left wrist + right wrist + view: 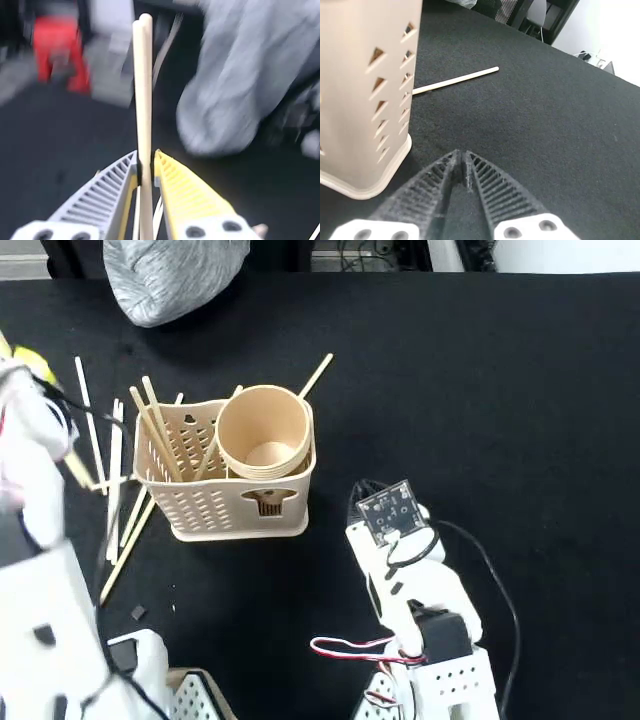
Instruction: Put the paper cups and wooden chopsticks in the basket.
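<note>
A beige perforated basket [225,495] stands left of the table's middle. Stacked paper cups [263,432] sit upright in its right half, and several wooden chopsticks [160,435] lean in its left half. More chopsticks [115,475] lie loose on the cloth left of the basket, and one chopstick [316,376] pokes out behind it. My left gripper [146,161] is shut on two wooden chopsticks [144,75], held up at the table's left edge. My right gripper [461,158] is shut on nothing, low over the cloth right of the basket [365,90], with a chopstick [455,80] lying beyond it.
A grey bag [170,275] lies at the back left, also seen as the grey bag [250,75] ahead of the left gripper. The left arm [30,490] fills the left edge; the right arm [405,560] stands front centre. Black cloth [500,390] stretches bare to the right.
</note>
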You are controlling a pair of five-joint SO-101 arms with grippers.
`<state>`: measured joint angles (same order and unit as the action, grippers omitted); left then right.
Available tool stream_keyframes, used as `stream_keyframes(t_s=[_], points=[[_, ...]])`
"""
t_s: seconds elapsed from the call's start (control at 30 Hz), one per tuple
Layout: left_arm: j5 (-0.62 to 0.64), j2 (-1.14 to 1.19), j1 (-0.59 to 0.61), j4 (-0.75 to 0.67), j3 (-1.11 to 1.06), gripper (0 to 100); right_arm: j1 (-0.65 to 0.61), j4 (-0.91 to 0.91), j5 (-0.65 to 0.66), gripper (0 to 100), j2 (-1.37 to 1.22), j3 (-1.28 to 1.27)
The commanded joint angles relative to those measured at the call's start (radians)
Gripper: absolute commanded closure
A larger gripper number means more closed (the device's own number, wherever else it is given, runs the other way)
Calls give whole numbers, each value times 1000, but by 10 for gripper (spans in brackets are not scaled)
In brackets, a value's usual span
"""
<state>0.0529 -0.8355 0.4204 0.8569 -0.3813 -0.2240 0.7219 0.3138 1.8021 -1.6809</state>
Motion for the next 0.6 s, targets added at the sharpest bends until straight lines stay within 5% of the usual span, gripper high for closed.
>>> stream_keyframes(t_s=[0.0,0.27,0.43,0.57], points=[[41,-198,-76,-140,-53,971,12,-3,9,982,88,4],[140,-287,-228,-322,-111,971,12,-3,9,982,88,4],[138,-296,-329,-575,-335,971,12,-3,9,982,88,4],[138,-296,-352,-649,-466,971,12,-3,9,982,88,4]])
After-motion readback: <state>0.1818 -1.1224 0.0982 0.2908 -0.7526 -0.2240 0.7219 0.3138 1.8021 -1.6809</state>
